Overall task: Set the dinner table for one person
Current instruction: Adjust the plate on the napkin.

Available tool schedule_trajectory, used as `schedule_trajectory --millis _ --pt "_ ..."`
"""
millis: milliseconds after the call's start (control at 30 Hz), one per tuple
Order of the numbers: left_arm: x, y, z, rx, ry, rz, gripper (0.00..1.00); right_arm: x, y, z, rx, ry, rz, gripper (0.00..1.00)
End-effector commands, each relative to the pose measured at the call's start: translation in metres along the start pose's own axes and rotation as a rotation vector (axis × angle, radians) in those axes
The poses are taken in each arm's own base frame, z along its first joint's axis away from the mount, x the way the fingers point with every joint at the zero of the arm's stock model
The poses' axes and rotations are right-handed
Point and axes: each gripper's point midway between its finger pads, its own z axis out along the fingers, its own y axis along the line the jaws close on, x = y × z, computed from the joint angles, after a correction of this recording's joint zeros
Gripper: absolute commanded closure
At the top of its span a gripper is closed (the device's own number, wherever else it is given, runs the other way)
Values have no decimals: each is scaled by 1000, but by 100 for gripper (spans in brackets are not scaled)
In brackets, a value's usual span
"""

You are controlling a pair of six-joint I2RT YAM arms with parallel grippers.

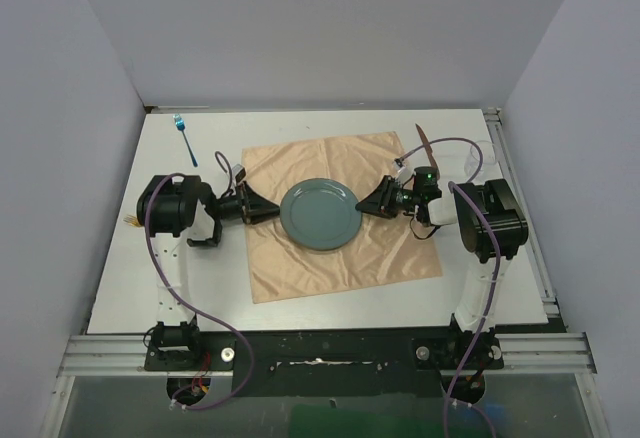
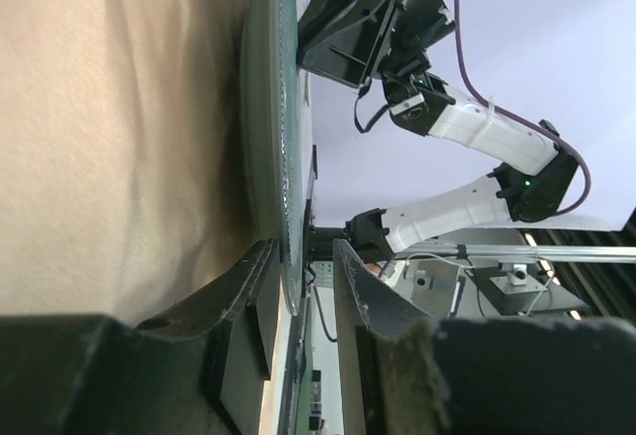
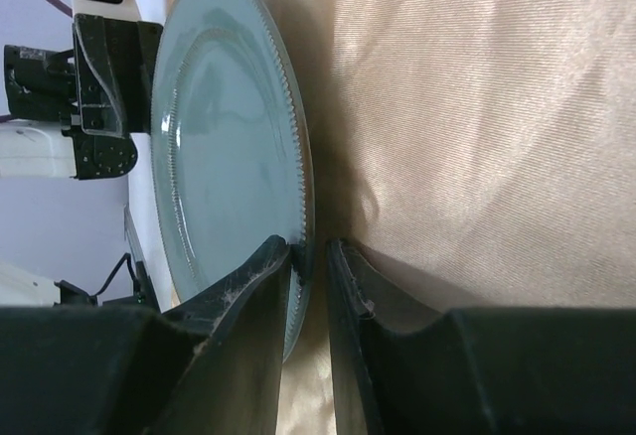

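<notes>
A round grey-green plate [image 1: 319, 215] lies in the middle of a peach cloth [image 1: 300, 268] spread on the white dinner table [image 1: 130, 288]. My left gripper [image 1: 270, 209] is at the plate's left rim. In the left wrist view its fingers straddle the rim of the plate [image 2: 268, 107], and a gap shows between the upper finger [image 2: 350, 276] and the rim, so the left gripper [image 2: 305, 256] is open. My right gripper [image 1: 366, 202] is at the plate's right rim. In the right wrist view the right gripper [image 3: 310, 251] is partly open at the edge of the plate [image 3: 229, 137].
A blue fork [image 1: 184, 136] lies on the bare table at the far left. A brown utensil [image 1: 424, 141] lies at the cloth's far right corner. Aluminium rails [image 1: 520, 208] run along the table's right edge. Grey walls close in three sides.
</notes>
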Motion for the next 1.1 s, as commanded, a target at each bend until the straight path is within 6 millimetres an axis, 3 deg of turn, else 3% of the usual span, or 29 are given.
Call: schedule_trajectory --millis 0,67,100,133,167,233,300,500,733,933,1067 --pt "-27 1 6 -41 -36 138 77 -19 20 -5 1 -42 -81 78" --pt "-46 13 12 -158 -57 177 77 -22 23 -7 6 -48 -92 77" --pt "-52 31 13 -290 -52 196 77 -23 24 -7 9 -49 -97 77" --pt "-44 56 4 -494 0 144 76 -25 24 -8 14 -51 -102 77" --pt "-49 61 6 -565 30 234 75 -25 24 -8 20 -48 -104 77" --pt "-46 46 23 -419 45 266 75 -26 24 -7 24 -43 -108 77" --pt "-43 28 31 -284 -14 185 75 -25 23 -7 26 -40 -109 77" --pt "-38 56 15 -476 16 204 75 -20 14 -7 49 -39 -106 77" --pt "-43 46 18 -459 1 217 75 -15 11 -4 36 -37 -86 77" --pt "-46 48 16 -454 -19 203 77 -18 4 -8 52 -44 -82 78" --pt "-48 50 18 -451 -23 198 88 -18 -1 -8 60 -46 -75 79"
